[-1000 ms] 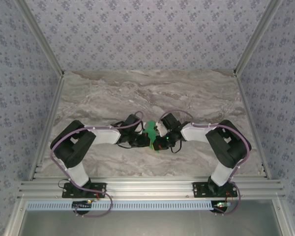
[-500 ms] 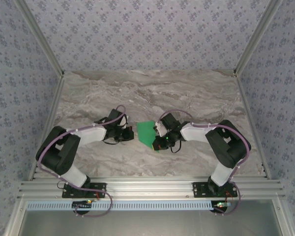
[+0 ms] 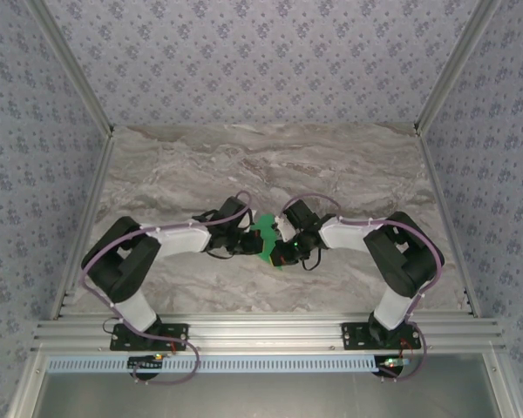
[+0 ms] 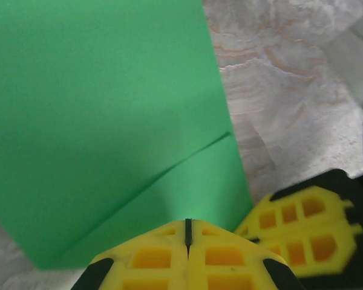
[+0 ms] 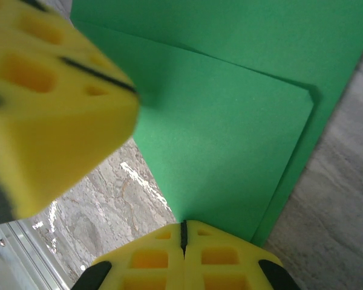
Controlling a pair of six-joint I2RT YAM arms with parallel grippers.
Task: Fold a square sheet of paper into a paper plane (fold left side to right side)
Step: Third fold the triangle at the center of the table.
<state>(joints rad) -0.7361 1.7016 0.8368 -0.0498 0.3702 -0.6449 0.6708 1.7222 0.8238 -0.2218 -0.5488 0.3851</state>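
Paper (image 3: 267,242), folded over, is pinned by the right gripper only as the left gripper (image 4: 187,234) returns beside the right gripper (image 5: 183,232); both sets of fingers are together, only the right pressing it flat.

right wrist cam: i see the right gripper (image 5: 183,232) at the bottom edge, its yellow fingers pressed together with just a thin dark seam between them. its tips sit at the near edge of the green sheet of paper (image 5: 230,133). the sheet lies folded: an upper layer with a square corner at right, and a lower layer showing past it as a strip. the left gripper (image 5: 130,93), blurred, comes in from upper left, jaws together, tip above the upper layer. marble table (image 5: 345,199) shows on both sides.
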